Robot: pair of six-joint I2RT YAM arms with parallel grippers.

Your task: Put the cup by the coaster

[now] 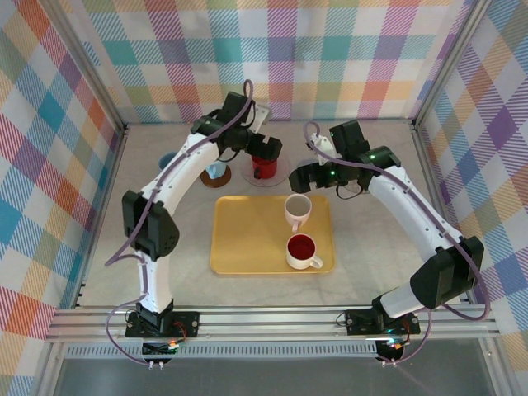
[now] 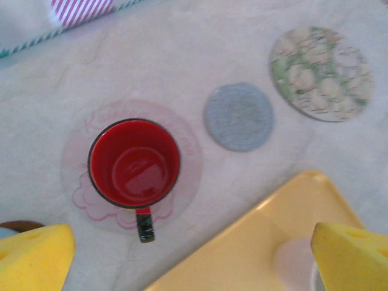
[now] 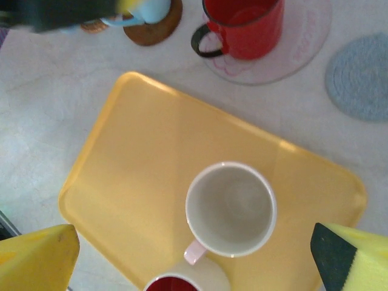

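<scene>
A red cup (image 2: 134,163) with a black handle stands upright on a clear pink-printed coaster (image 2: 189,159). My left gripper (image 2: 194,260) hangs open above it, its yellow fingertips (image 2: 33,257) well apart, holding nothing. In the top view the left gripper (image 1: 262,153) is over the red cup (image 1: 264,171). My right gripper (image 3: 194,260) hovers open over the yellow tray (image 3: 133,157), above a white cup (image 3: 230,209) with a pink handle. A second cup with a red inside (image 3: 182,282) stands next to it on the tray.
An empty grey coaster (image 2: 238,116) and a floral coaster (image 2: 321,73) lie right of the red cup. A blue cup (image 3: 151,12) stands on a brown coaster (image 3: 154,30) at the left. The tray (image 1: 247,239) fills the table's middle; plaid walls enclose three sides.
</scene>
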